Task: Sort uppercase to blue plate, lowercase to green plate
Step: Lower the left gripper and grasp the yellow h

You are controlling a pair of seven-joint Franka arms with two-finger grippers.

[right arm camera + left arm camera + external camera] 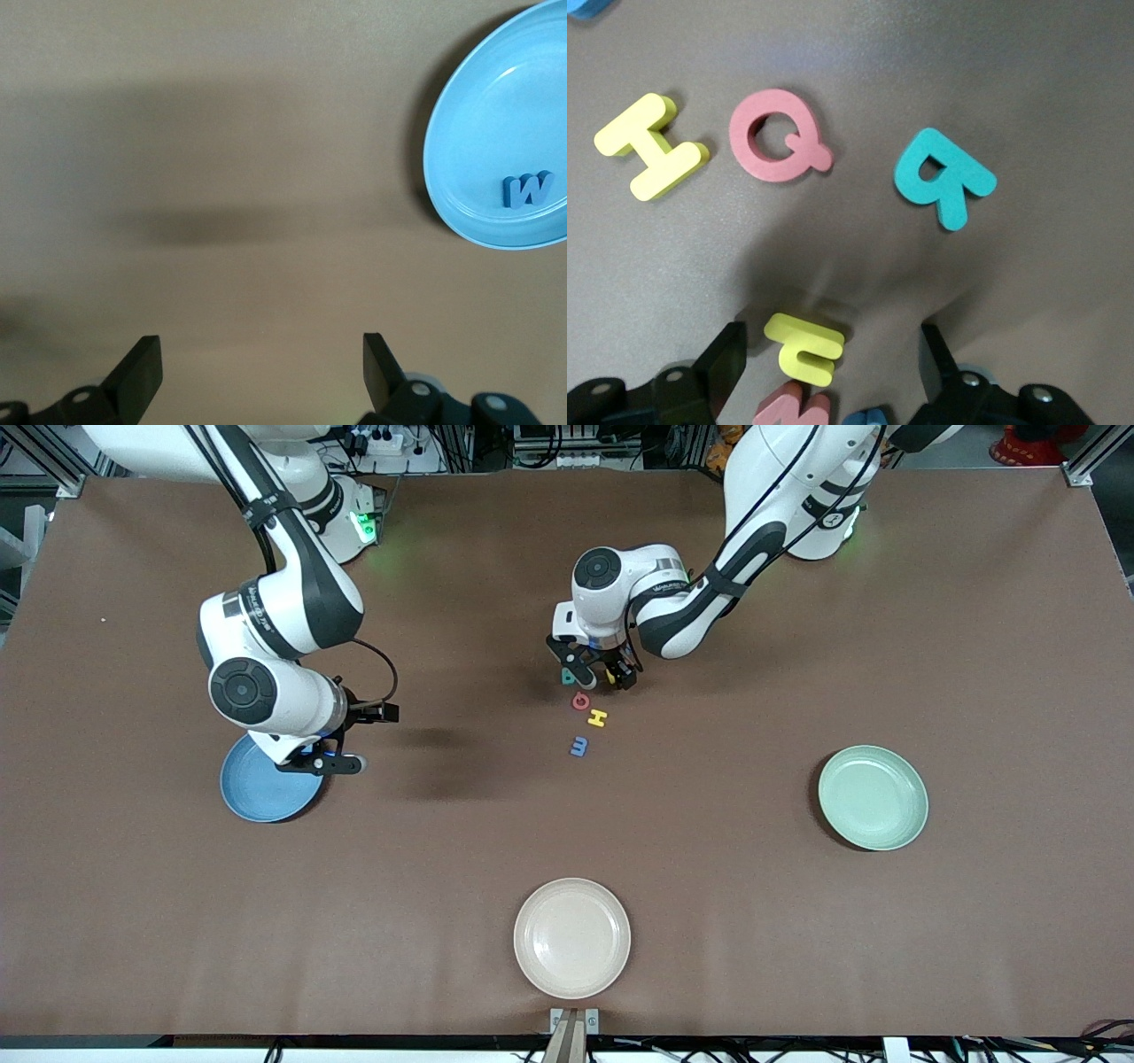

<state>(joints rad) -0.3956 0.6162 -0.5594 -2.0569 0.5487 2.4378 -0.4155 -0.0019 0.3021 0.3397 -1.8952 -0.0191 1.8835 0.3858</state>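
Observation:
My left gripper (601,677) is low over the letter cluster in the middle of the table, open. The small yellow lowercase h (804,348) lies between its fingers (722,365), untouched. Beside the h lie a pink w (793,409) and part of a blue letter (873,416). The uppercase teal R (943,175), pink Q (778,135) and yellow H (651,146) lie close by, and a blue m (578,747) is nearer the front camera. My right gripper (345,763) hangs open and empty beside the blue plate (257,793), which holds a blue M (529,189). The green plate (873,797) holds nothing.
A cream plate (572,937) sits near the table's front edge, nearer the front camera than the letters. Brown cloth covers the whole table. The green plate is toward the left arm's end, the blue plate toward the right arm's end.

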